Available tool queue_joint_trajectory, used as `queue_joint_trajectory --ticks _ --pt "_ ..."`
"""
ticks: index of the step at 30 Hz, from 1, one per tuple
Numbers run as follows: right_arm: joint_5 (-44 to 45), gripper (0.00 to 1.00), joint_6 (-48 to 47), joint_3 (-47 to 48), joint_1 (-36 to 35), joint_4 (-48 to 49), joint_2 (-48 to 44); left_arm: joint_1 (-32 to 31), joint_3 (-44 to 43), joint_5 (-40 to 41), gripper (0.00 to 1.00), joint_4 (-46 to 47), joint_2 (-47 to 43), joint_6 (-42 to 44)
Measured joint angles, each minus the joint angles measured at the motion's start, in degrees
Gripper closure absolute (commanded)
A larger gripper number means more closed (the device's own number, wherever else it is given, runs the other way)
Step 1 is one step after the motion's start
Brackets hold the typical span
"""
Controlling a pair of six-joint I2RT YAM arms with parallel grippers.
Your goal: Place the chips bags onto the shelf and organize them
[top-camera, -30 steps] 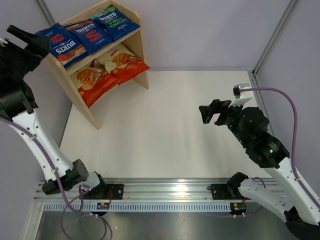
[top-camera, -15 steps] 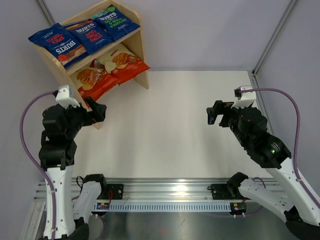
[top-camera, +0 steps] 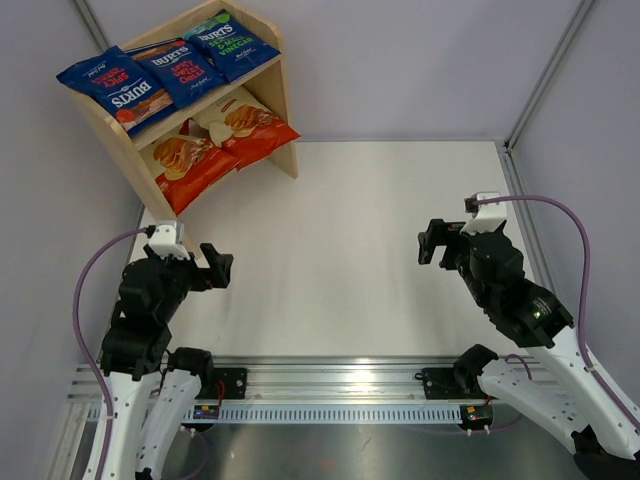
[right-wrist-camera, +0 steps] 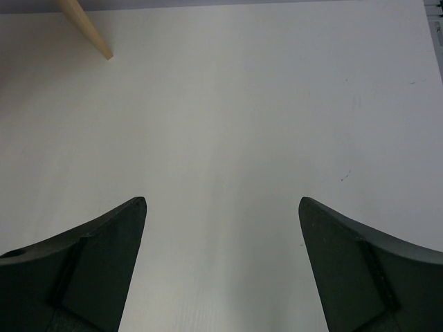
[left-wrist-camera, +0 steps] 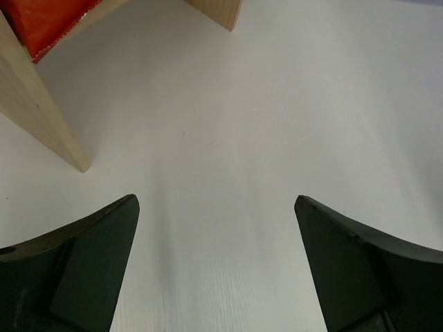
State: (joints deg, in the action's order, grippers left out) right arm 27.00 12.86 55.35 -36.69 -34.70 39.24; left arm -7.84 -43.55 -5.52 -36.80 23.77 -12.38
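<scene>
- Pale grey walls [top-camera: 400, 60] box in the white table [top-camera: 350, 240], and no bag lies on any stretch of it that my views show.
- All five chips bags [top-camera: 228, 42] sit on the shelf [top-camera: 277, 110] in the far left corner. Three dark blue Burts bags [top-camera: 175, 68] lie side by side on the top tier. Two Cassava Chips bags [top-camera: 185, 160] lie side by side on the lower tier, their red ends poking over the front edge.
- A second ago my left hand [top-camera: 217, 268] was raised at the left end of the top tier, just beside the outermost Burts bag. It has since swung down and back, and now hangs over the table near my base, well apart from the shelf.
- Its fingers stand wide apart with nothing between them. My left wrist view shows only bare table, the shelf's foot and a red corner of a Cassava bag.
- My right hand [top-camera: 432, 243] has drawn back a little toward the near edge on its own side. Its fingers are also spread wide and it holds nothing.
- I judge the placing finished, since both arms have pulled away and nothing is left to fetch.
- The outermost Burts bag overhangs the shelf's left end, so it could slip. I see no other tidying to do.
</scene>
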Motion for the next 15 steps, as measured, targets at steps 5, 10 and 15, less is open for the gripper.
queue_joint_trajectory --ticks 5,10,15 --pt "-0.09 0.01 1.7 -5.44 0.0 0.63 -2.58 -2.16 0.33 1.53 0.01 -0.68 -0.15 0.0" --pt "0.02 0.01 3.54 -6.99 0.0 0.55 -2.25 -2.25 0.94 0.9 0.01 -0.11 -0.09 0.22" --pt "0.46 0.0 4.57 -7.02 0.0 0.02 -2.16 -2.25 1.05 0.59 0.01 0.24 -0.22 0.39"
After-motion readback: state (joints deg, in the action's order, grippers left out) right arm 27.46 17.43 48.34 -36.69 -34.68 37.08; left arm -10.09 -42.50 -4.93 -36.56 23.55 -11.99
